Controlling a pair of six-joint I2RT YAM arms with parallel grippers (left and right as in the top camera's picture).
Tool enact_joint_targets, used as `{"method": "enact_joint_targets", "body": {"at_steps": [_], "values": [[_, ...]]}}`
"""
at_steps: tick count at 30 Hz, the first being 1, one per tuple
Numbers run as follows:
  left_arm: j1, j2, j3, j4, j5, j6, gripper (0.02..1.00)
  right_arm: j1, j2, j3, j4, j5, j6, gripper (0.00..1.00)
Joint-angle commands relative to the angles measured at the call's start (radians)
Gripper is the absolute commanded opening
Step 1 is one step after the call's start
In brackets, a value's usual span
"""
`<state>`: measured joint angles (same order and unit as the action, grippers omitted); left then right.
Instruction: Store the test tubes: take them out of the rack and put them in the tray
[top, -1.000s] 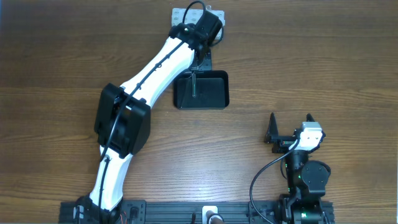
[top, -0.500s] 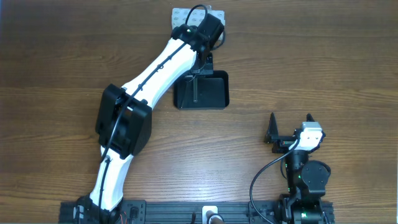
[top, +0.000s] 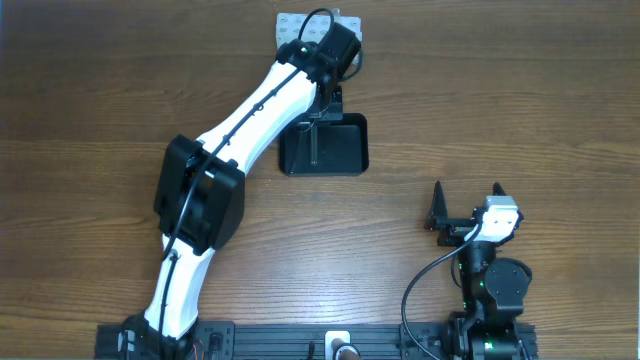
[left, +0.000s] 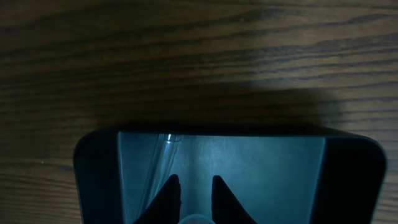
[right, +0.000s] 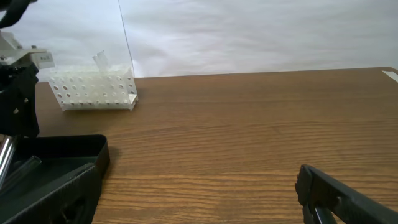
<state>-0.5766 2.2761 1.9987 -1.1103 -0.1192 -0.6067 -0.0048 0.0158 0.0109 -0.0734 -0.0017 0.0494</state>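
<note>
Placing step judged in hand: a test tube (left: 196, 219) is clamped in the left claw (left: 194, 182) above the tray (left: 351, 168), where another tube (left: 158, 165) is already laid. Lowering and release are called for next. The right claw (top: 467, 192) is parked well off the tray, fingers apart.

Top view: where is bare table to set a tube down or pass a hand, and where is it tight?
Free: the wood right of the tray and rack, up from the right gripper; also the whole stretch left of the left arm. Crowded: rack to tray, where the left gripper hangs over the tray with a test tube in it.
</note>
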Motion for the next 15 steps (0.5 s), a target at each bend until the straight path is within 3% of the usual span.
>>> {"method": "enact_joint_targets", "body": {"at_steps": [1,15], "values": [[-0.002,0.047,-0.003,-0.001,-0.001,-0.001,0.075,0.005,-0.006,-0.005,-0.002,0.002,0.001,0.993],[-0.002,0.064,-0.003,0.003,-0.001,0.000,0.088,0.005,-0.006,-0.005,-0.002,0.002,0.001,0.993]]}}
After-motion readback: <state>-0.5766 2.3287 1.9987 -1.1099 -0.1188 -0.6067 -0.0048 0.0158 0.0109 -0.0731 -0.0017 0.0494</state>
